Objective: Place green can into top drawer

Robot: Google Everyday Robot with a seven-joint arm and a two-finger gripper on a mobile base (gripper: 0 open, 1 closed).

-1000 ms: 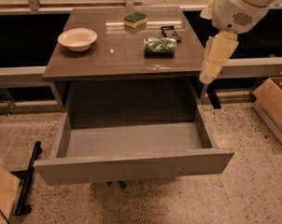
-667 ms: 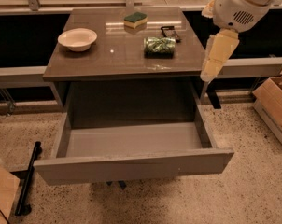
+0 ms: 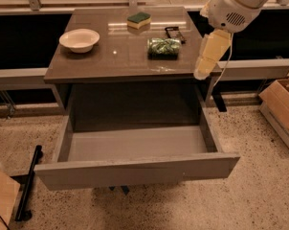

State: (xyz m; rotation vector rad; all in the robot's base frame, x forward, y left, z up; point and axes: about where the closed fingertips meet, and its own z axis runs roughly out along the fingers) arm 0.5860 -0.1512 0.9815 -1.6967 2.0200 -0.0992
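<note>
The green can (image 3: 164, 47) lies on its side on the brown table (image 3: 111, 61), right of centre. The top drawer (image 3: 135, 169) is pulled out wide open below the table's front edge, and its grey inside holds nothing. My gripper (image 3: 203, 70) hangs from the white arm at the upper right, pale yellow, pointing down over the table's right front corner. It is to the right of the can and a little nearer the front, apart from it and holding nothing.
A white bowl (image 3: 79, 39) sits at the table's left. A green-and-yellow sponge (image 3: 138, 19) lies at the back, with a small black object (image 3: 175, 33) just behind the can. A cardboard box (image 3: 284, 107) stands on the floor at right. A black stand (image 3: 28, 186) lies at lower left.
</note>
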